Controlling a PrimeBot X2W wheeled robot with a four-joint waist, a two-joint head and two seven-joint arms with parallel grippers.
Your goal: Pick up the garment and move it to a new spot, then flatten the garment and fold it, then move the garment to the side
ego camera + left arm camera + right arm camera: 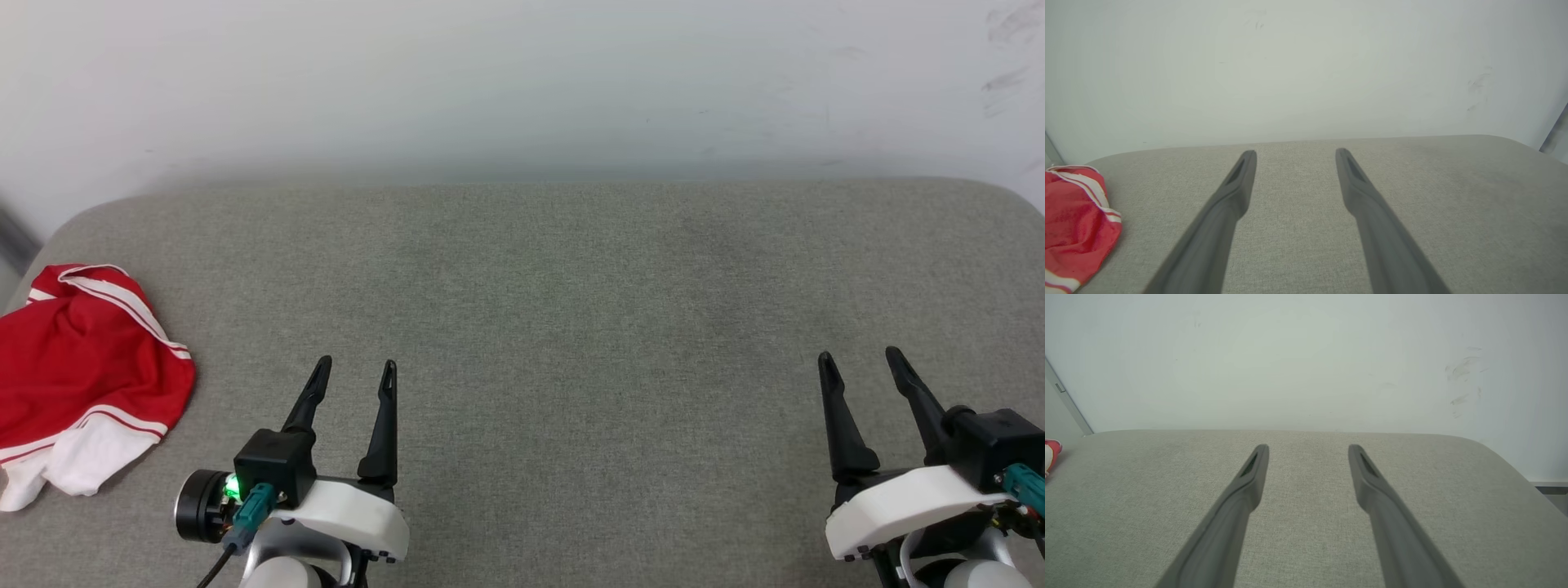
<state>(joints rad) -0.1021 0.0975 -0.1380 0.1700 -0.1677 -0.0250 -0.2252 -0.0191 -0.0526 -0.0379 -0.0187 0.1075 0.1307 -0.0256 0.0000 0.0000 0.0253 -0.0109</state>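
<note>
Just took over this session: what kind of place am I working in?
Probably an indoor test setup: a wide grey fabric-covered surface like a padded table, against a plain scuffed white wall, with a crumpled red garment at its left edge.

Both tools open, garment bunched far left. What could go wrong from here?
The garment lies crumpled at the left edge of the grey surface; a pull could drag it off.
Layers overlap, so the left tool may pinch only one fold.
The right tool sits far away, likely leaving a one-sided lift.
</note>
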